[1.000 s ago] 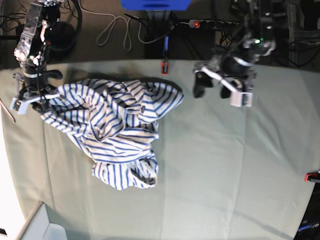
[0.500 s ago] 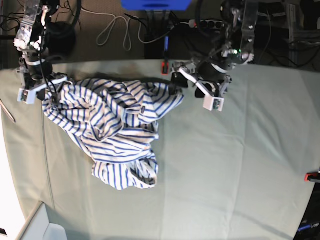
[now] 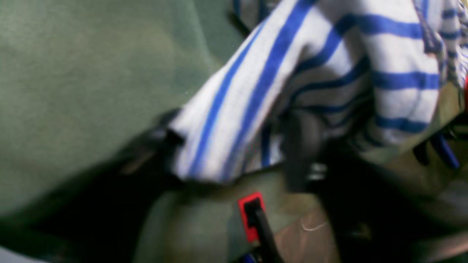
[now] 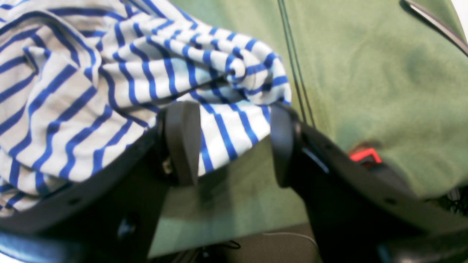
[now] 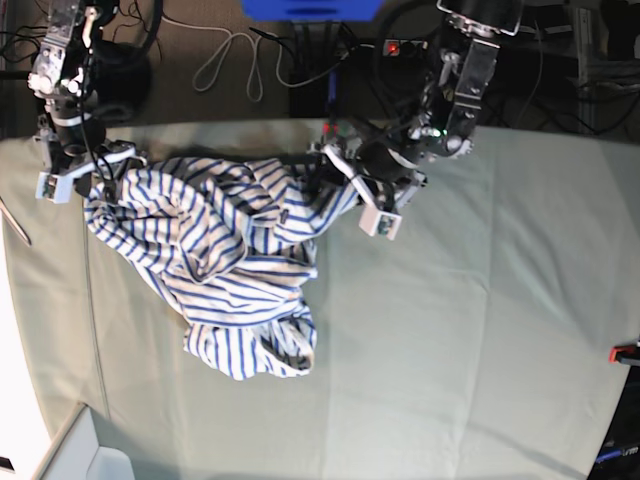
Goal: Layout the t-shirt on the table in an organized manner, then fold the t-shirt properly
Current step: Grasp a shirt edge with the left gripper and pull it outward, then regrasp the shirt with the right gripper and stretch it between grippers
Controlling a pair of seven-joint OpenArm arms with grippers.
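To spread the crumpled white blue-striped cotton t-shirt (image 5: 225, 265), my right gripper (image 4: 230, 146) straddles its far-left edge spread, while my left gripper (image 5: 345, 175) is nipping its far-right edge.

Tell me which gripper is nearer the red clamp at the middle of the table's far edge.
Left. The left gripper straddles the blue-striped white t-shirt at its end just beside the small red clamp. The right gripper is at the shirt's opposite end, well away from it.

t-shirt (image 4: 139, 80) edge between right pincer (image 4: 230, 146) fingers — unclamped
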